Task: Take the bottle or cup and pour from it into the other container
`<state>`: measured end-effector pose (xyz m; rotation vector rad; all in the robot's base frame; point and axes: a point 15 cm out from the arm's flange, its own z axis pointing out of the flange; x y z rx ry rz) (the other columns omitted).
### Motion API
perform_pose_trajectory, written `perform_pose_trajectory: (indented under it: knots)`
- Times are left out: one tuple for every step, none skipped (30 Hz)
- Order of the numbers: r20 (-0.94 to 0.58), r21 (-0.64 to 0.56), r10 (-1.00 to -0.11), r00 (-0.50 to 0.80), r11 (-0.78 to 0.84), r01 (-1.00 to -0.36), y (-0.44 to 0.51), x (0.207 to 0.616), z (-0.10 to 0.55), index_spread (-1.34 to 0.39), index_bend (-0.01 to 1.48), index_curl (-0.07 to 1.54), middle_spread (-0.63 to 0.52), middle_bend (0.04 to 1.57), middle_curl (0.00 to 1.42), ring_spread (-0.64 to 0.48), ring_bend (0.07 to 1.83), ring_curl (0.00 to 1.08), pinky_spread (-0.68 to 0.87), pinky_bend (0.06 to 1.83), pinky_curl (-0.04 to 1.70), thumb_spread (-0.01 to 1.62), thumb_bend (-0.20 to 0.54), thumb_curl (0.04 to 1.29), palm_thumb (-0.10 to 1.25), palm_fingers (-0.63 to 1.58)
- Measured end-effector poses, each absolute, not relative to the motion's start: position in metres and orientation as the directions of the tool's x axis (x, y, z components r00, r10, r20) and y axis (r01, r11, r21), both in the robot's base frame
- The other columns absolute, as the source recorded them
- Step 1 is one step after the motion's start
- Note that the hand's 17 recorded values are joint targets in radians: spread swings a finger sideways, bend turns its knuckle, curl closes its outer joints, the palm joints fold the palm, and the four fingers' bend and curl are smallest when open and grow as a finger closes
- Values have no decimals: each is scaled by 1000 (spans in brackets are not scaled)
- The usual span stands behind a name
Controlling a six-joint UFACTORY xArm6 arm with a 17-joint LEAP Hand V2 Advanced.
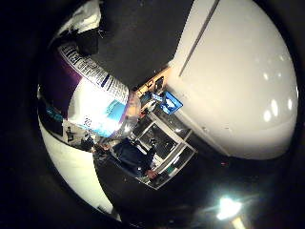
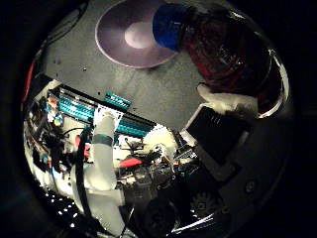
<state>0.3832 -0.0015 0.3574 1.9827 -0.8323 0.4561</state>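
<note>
Bottle (image 2: pixel 223 54) is close against the palm, tipped, blue cap (image 2: pixel 171 26) still on and pointing toward the purple bowl (image 2: pixel 131 34) on the grey surface (image 2: pixel 163 94). Cap end sits just over the near rim of the bowl.

Robot hand (image 2: pixel 223 116): white fingertip and a black pad pressed on the bottle wall, so fingers look curled round the body, mid-height below the shoulder. Little-finger side shows the label (image 1: pixel 95 90) filling the near view, consistent with a wrap grasp on the labelled section.

Handling, my read: clear thin plastic, dark red liquid fills much of it, so moderately heavy and weight shifts toward the cap as it tips. Wall likely flexes under squeeze; glossy label is slippery. Best hold is the labelled mid-body. The neck is too narrow and the base gives poor tilt control.

With the cap on, nothing pours.
</note>
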Motion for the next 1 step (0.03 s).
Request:
perform_pose_trajectory:
  knots:
    - [604,604,-375,703,-361,-711,-2,383,358,-219,1162,876,-104,1402,764,-273,1272,957,-279,1141,1027,161,-17,953,1108,1108]
